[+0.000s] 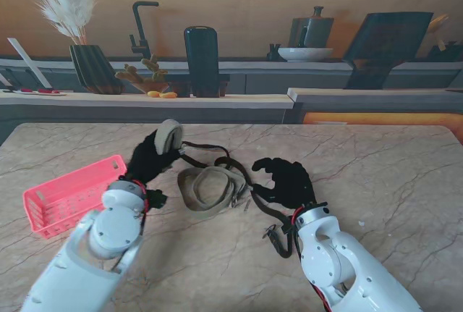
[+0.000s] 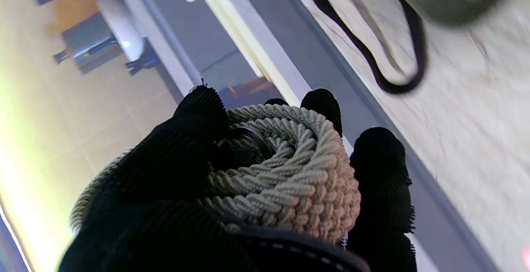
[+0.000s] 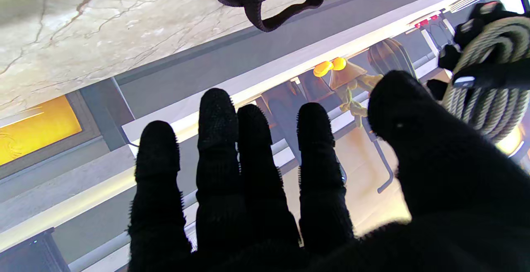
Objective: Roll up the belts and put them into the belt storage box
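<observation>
Left hand: the black-gloved left hand [image 1: 153, 154], left of centre in the stand view, is clasped round a rolled grey-green braided rope belt [image 1: 170, 136], lifted clear of the table; thumb and fingers [image 2: 379, 168] pinch the coil from both sides, likely so it cannot unwind.
Right hand: the black-gloved right hand [image 1: 288, 182], right of centre, holds nothing, fingers [image 3: 217, 139] spread and raised, seemingly just standing by.
Loose belts: a flat khaki webbing belt [image 1: 206, 190] lies looped at centre, a thin dark strap belt [image 1: 249, 185] trailing across it toward the right hand.
Box: the pink plastic slatted storage basket [image 1: 72, 195] sits at lower left, just beside the left arm, tilted.
Next: judged, carry the coil leftward into the basket.
</observation>
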Available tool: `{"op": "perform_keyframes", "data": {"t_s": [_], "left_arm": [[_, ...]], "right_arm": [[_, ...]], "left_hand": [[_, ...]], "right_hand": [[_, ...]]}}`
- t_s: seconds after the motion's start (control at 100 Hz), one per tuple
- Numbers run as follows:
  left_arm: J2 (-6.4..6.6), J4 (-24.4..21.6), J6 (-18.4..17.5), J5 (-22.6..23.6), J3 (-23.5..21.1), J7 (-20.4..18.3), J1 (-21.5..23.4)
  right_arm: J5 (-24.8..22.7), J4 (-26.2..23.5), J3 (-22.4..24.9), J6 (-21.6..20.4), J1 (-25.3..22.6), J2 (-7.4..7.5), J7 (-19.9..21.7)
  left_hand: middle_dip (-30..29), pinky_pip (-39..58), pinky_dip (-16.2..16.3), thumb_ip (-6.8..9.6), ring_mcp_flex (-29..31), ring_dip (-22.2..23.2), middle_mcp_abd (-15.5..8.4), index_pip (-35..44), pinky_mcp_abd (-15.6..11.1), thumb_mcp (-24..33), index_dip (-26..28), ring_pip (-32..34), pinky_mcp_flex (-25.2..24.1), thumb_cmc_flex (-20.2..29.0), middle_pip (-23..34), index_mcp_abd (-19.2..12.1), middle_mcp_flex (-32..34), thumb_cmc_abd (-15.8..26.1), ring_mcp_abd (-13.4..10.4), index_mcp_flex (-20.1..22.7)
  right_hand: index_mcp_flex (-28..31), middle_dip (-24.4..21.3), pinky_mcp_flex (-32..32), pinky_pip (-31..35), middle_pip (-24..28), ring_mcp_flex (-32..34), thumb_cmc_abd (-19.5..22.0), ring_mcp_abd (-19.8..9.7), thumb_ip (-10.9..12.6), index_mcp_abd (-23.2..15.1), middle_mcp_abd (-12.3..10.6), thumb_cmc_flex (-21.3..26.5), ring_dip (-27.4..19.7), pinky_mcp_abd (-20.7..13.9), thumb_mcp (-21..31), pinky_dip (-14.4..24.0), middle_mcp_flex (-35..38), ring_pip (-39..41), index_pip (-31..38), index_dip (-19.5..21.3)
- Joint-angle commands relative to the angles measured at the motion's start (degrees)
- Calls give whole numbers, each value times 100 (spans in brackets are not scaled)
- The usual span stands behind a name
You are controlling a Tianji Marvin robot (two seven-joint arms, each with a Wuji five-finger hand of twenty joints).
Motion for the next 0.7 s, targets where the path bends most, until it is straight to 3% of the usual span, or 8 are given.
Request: {"op": "perform_keyframes", "data": {"t_s": [0.0,0.05,0.15,0.2,0.48,0.58,0.69], "left_arm": [[219,-111,85,137,-235,-43,45],[303,-153,155,508,-399,-210,92],[467,-212,293,1208,-721,-585,193],[538,-216,352,1502,-867,-772,235],[835,-20,1071,2931,-1284,-1710,315],[899,186,1255,3389,-1281,-1864,252],[913,419,1406,3528,-1211,-1839,146]], "right_arm": [[-18,36,7,6,-32,-4,-42],[-10,39,22,6,-35,-4,-42],[-16,74,29,18,-22,-11,-86],[-23,85,31,26,-15,-10,-88],[-33,129,-9,98,36,-9,-66],[-17,160,-30,111,69,-9,-42],[-11,177,-41,138,89,-8,-21]], "left_hand": [[5,1003,272,225,582,218,-52,561,-62,303,165,1086,584,116,337,-428,245,411,-134,398],[-27,1566,148,223,724,274,-10,565,-330,373,174,1302,1062,83,423,-415,273,372,-74,435],[-31,1764,65,232,780,300,-10,563,-378,438,171,1368,1213,66,449,-384,323,316,-32,490],[-12,1824,-123,196,771,315,25,544,-326,608,192,1334,1169,3,437,-360,332,260,38,517],[4,1974,-145,184,779,378,155,475,-202,650,198,1440,1356,14,368,-267,369,166,204,629],[8,2036,-142,162,709,394,170,450,-212,569,208,1425,1415,15,337,-331,338,162,250,671],[38,1944,-152,167,557,420,225,393,-96,512,273,1323,1261,75,247,-343,301,150,397,724]], "right_hand": [[130,82,-92,-104,-32,111,227,58,163,-166,32,-50,82,-63,-91,74,78,103,106,61],[141,88,-104,-111,-33,113,248,54,164,-181,28,-49,88,-73,-110,79,89,106,111,69],[188,101,-103,-114,-19,139,282,59,170,-185,29,-37,100,-62,-139,91,125,122,130,85],[194,105,-104,-117,-18,139,308,60,171,-192,28,-45,104,-61,-153,95,131,124,133,90],[228,124,-119,-137,0,169,331,66,123,-216,21,-5,120,-63,-229,108,189,144,159,64],[232,127,-123,-142,2,171,349,65,98,-228,29,8,122,-59,-262,111,197,144,177,38],[229,129,-128,-147,3,171,372,66,84,-232,24,14,126,-60,-289,113,203,149,195,10]]}}
